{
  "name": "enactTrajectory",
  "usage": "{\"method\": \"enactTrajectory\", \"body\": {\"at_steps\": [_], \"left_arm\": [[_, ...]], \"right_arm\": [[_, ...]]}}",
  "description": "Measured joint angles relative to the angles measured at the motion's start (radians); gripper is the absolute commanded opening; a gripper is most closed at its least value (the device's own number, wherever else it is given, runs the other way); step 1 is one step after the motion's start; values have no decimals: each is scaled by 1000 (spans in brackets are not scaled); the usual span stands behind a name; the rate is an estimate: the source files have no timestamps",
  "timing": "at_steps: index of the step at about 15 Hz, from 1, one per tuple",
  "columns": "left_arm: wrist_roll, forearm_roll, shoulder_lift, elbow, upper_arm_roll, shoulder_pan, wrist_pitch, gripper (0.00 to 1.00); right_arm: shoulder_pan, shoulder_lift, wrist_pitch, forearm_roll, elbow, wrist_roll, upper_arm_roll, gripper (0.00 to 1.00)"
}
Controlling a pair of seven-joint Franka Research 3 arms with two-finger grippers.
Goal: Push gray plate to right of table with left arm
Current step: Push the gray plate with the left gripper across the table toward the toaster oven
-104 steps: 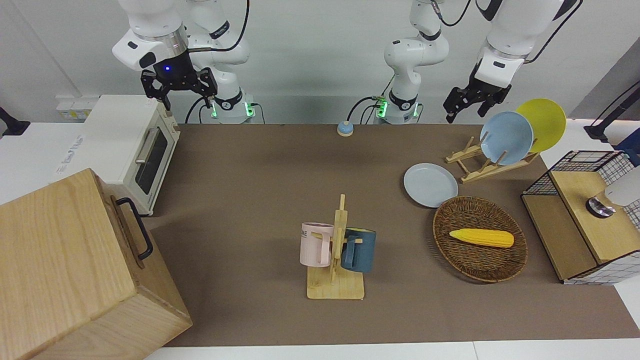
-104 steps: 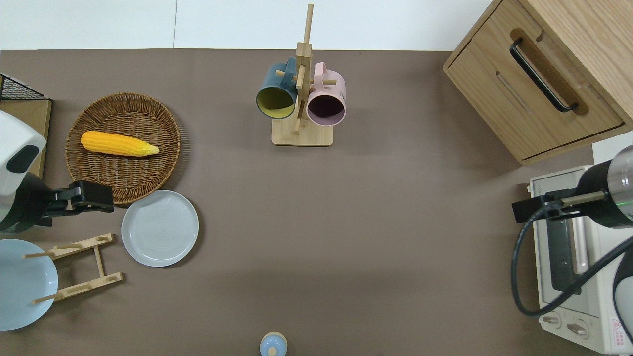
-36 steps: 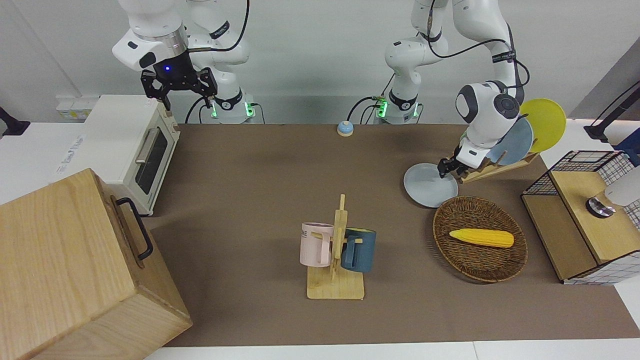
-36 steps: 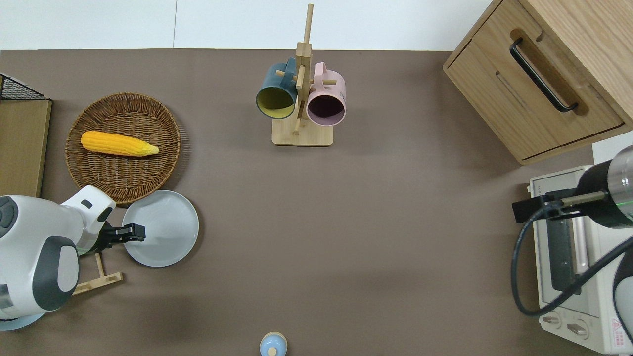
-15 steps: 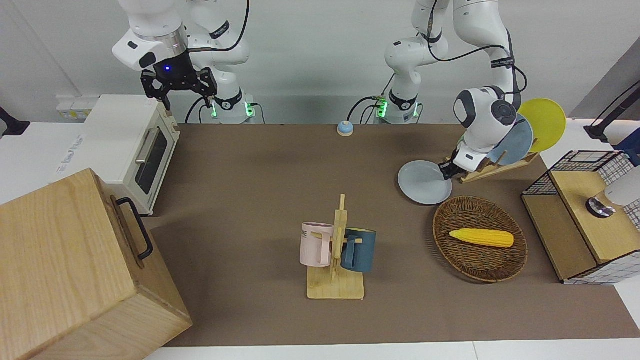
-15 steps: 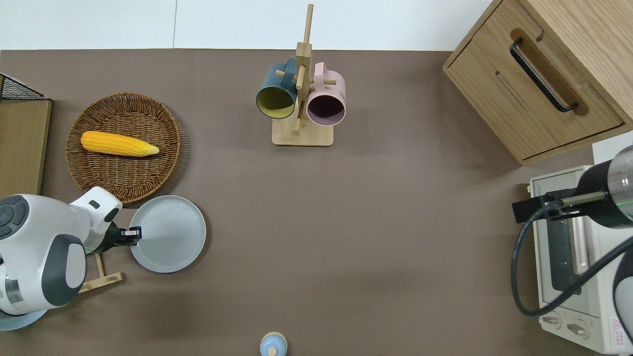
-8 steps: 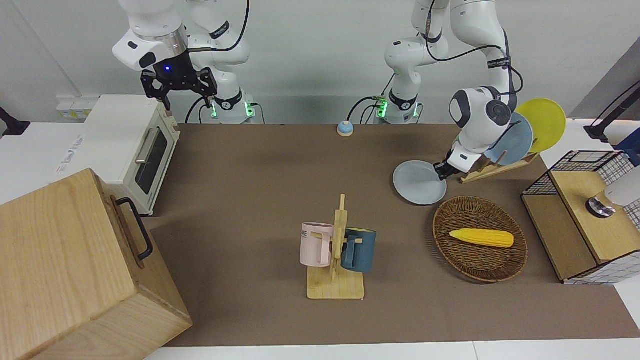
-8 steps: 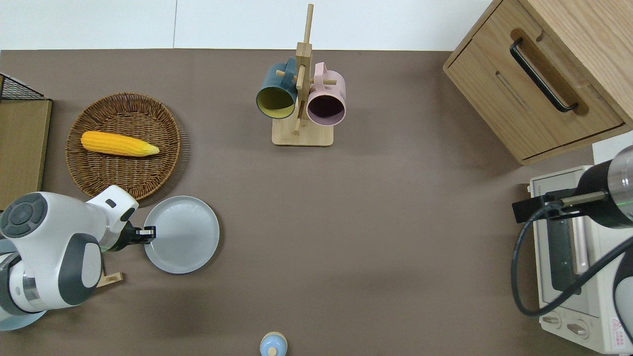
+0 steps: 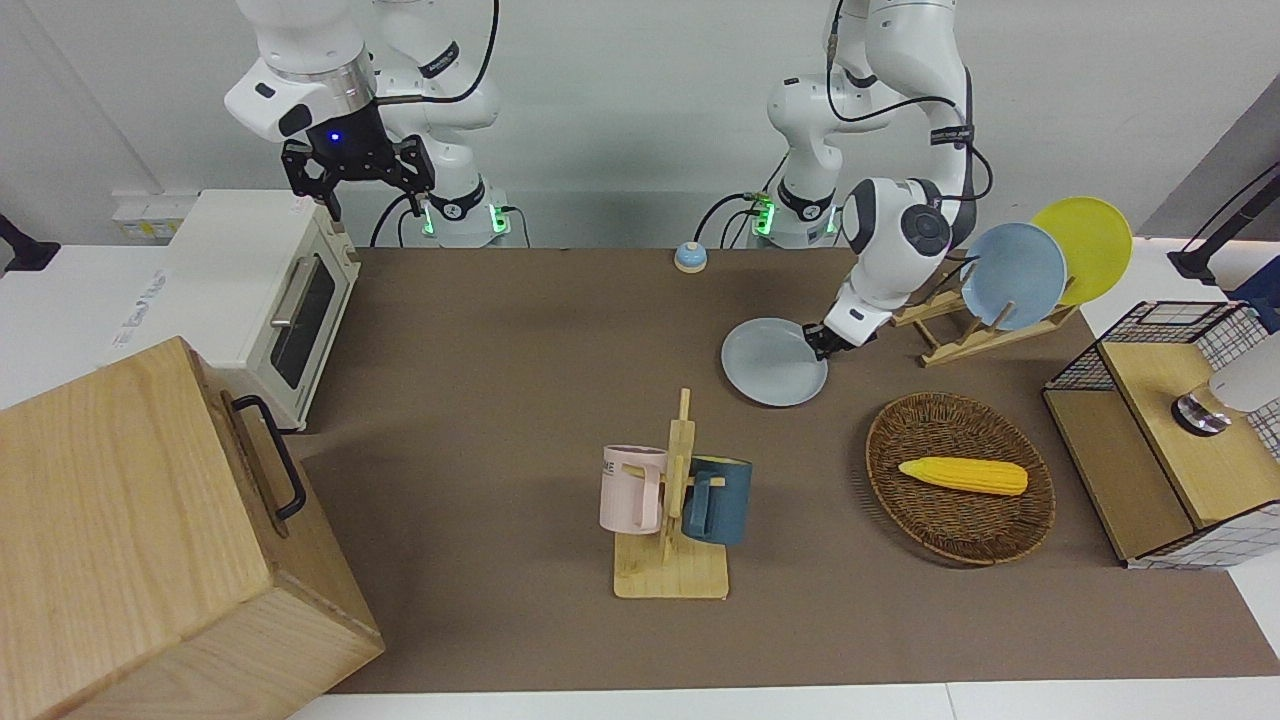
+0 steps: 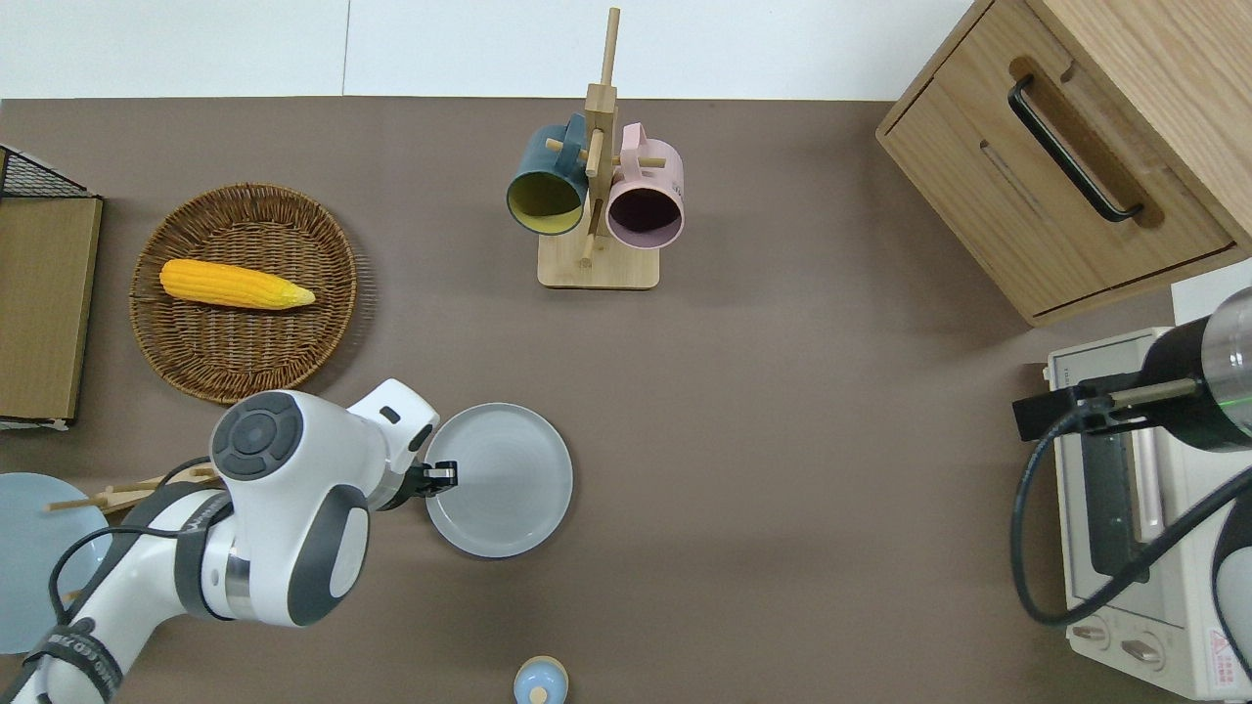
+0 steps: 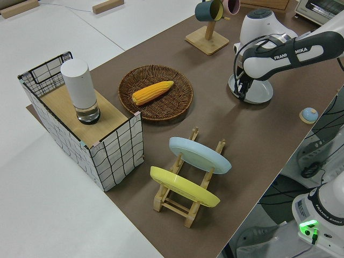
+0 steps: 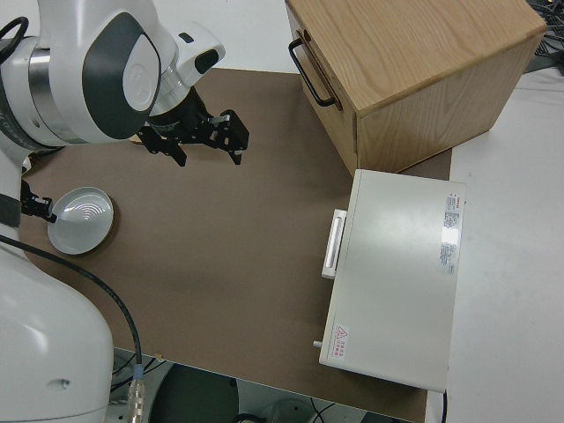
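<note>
The gray plate (image 9: 774, 362) (image 10: 499, 480) lies flat on the brown table (image 9: 500, 340), nearer to the robots than the mug stand. My left gripper (image 9: 818, 340) (image 10: 440, 475) is low at the plate's rim, on the side toward the left arm's end of the table. Its fingers look shut and its tip touches the rim. The left side view shows the same contact, with the left gripper (image 11: 243, 95) against the gray plate (image 11: 253, 92). My right gripper (image 9: 358, 185) (image 12: 207, 145) is parked and open.
A wicker basket (image 10: 245, 372) holding a corn cob (image 10: 235, 284) sits toward the left arm's end. A dish rack (image 9: 960, 335) there holds a blue plate (image 9: 1012, 275) and a yellow plate (image 9: 1085, 245). A mug stand (image 10: 597, 196), wooden cabinet (image 10: 1076, 156), toaster oven (image 10: 1135, 518) and small blue bell (image 10: 540, 682) also stand on the table.
The left gripper came down to the plate's rim and has slid the plate steadily toward the right arm's end of the table, away from the basket and dish rack. The right arm has not moved.
</note>
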Motion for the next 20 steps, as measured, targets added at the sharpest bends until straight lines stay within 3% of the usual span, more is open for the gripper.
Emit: {"method": "enactTrajectory", "body": {"at_steps": [9,14,20], "left_arm": [[-266,-87,0,2,-10,-212,86,0],[-385,-90,12,2,-61,-231,174,0],[-499,-90,98,45,-125,-243,286,0]], "right_arm": [[0,0,0,0,0,0,0,996],[0,0,0,0,0,0,0,996],[0,0,0,0,0,0,0,996]]}}
